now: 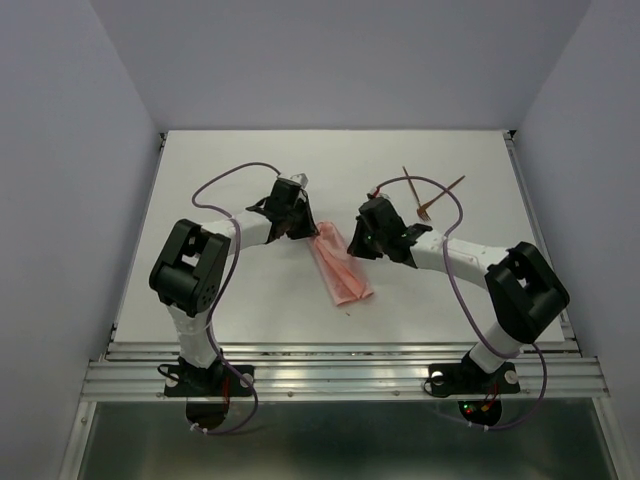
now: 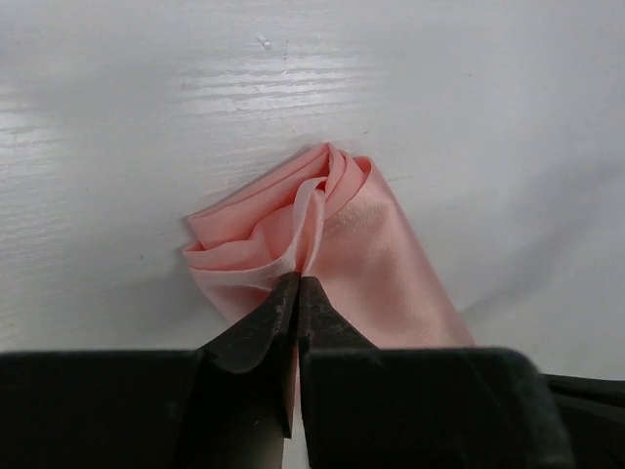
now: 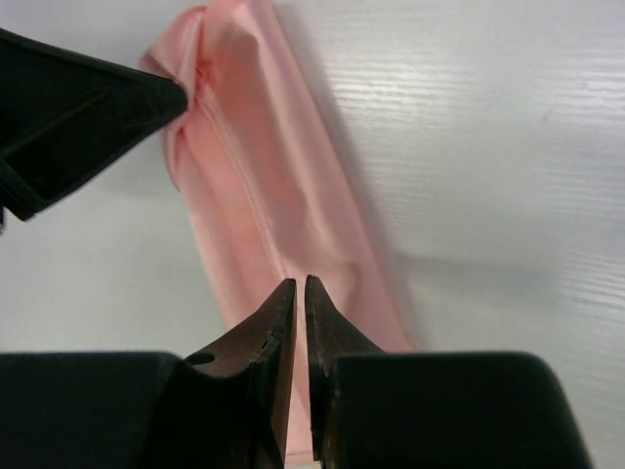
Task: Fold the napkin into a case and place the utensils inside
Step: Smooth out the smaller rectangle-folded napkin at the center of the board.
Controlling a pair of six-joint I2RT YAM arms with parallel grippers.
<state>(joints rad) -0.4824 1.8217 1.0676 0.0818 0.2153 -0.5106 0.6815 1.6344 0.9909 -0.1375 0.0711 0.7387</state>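
The napkin (image 1: 341,271) lies mid-worktop (image 1: 420,300) as a narrow, flat salmon-pink strip, slightly shiny, its near end slanting right. The right fingers (image 3: 264,332) sit at its right long edge, drawn almost together with a thin slit between; whether they nip cloth I cannot tell. At its far end the cloth bunches into creased layers, where the left fingers (image 2: 256,332) are clenched on a raised fold. Far right, well apart, lie the utensils (image 1: 430,196).
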